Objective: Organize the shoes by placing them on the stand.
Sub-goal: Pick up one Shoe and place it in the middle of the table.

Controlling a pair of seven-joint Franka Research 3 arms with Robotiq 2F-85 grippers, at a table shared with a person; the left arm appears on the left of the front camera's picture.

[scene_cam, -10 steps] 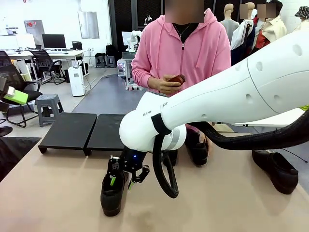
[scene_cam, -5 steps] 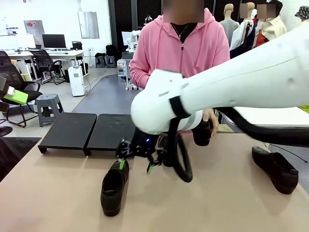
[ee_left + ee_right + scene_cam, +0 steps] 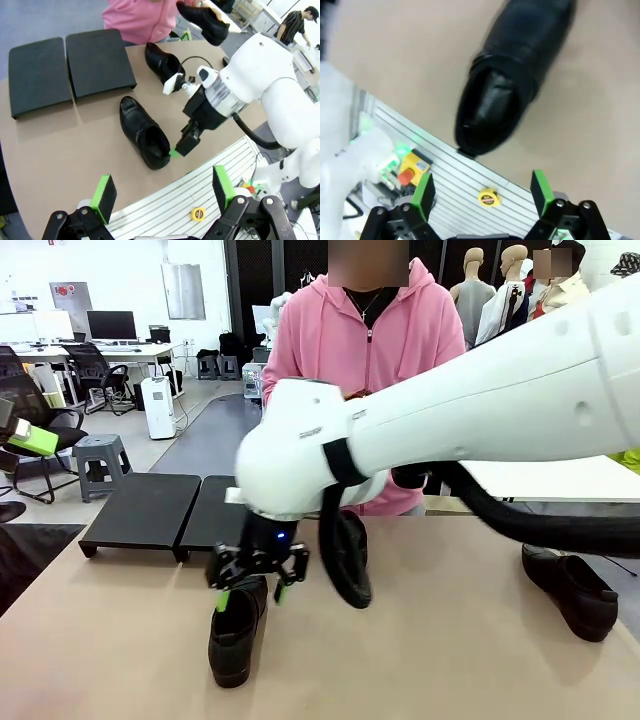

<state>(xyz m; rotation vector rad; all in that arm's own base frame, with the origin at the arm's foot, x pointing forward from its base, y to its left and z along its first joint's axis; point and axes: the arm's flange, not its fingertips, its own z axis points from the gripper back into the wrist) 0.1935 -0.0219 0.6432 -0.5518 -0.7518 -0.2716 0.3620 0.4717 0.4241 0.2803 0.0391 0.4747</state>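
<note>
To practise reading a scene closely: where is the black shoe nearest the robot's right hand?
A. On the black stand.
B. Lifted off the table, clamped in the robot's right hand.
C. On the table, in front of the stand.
C: the shoe lies on the table, short of the stand, while the right hand hangs open above it.

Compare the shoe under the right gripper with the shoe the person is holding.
The near shoe rests sole-down on the table; the held shoe is lifted off it by the person. The near shoe lies toward the robot's edge, the held shoe at the far side. The right gripper hangs open over the near shoe, not the held shoe. Both are glossy black loafers, off the stand.
</note>
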